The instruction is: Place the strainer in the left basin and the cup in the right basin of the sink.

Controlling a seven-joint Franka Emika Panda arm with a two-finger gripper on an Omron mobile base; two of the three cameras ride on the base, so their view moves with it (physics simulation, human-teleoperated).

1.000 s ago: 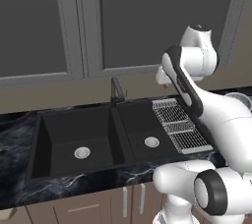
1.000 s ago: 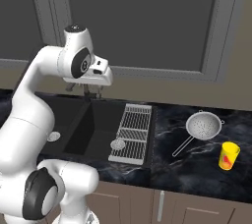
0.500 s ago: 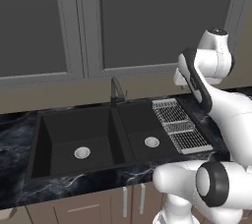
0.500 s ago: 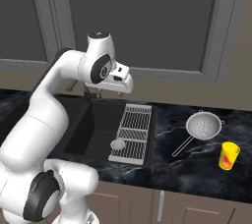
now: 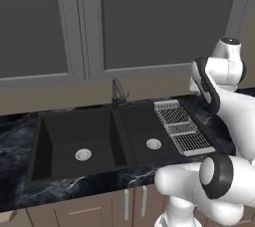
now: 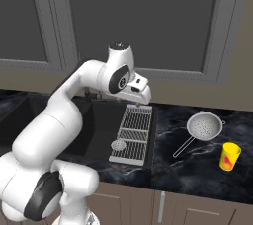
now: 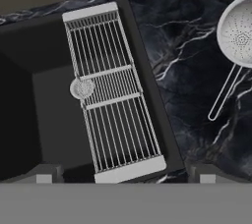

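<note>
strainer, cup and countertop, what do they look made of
The strainer looks like silvery metal mesh with a thin wire handle. The cup is glossy bright yellow, likely plastic, though glazed ceramic is possible. The countertop reads as polished black stone with white marble veining.

Grey panelled cabinet doors (image 5: 74,22), beige wall strip (image 5: 74,94), black marbled countertop (image 6: 197,165), brown lower cabinets (image 5: 99,211)

Wire drying rack (image 6: 132,132) beside black marbled countertop (image 6: 188,162), grey cabinet doors (image 5: 74,22) behind.
</note>
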